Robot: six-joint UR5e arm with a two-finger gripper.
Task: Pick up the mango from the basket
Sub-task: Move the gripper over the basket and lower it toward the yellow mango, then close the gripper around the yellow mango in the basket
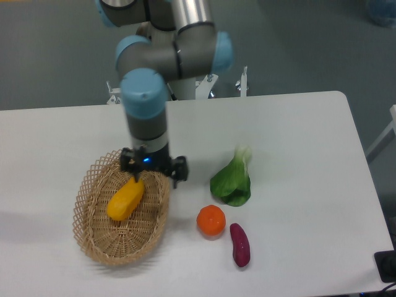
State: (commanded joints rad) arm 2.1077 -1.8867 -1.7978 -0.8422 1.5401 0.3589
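Note:
The mango (125,200) is a smooth yellow-orange oblong fruit lying aslant inside the tan wicker basket (93,238) at the left front of the table. My gripper (146,176) hangs straight down over the basket's far right side, right above the mango's upper end. The jaws are wide open and do not touch the mango.
A round orange (211,220), a purple sweet potato (240,244) and a green leafy vegetable (232,180) lie on the white table (297,142) to the right of the basket. The arm's base stands at the table's far edge.

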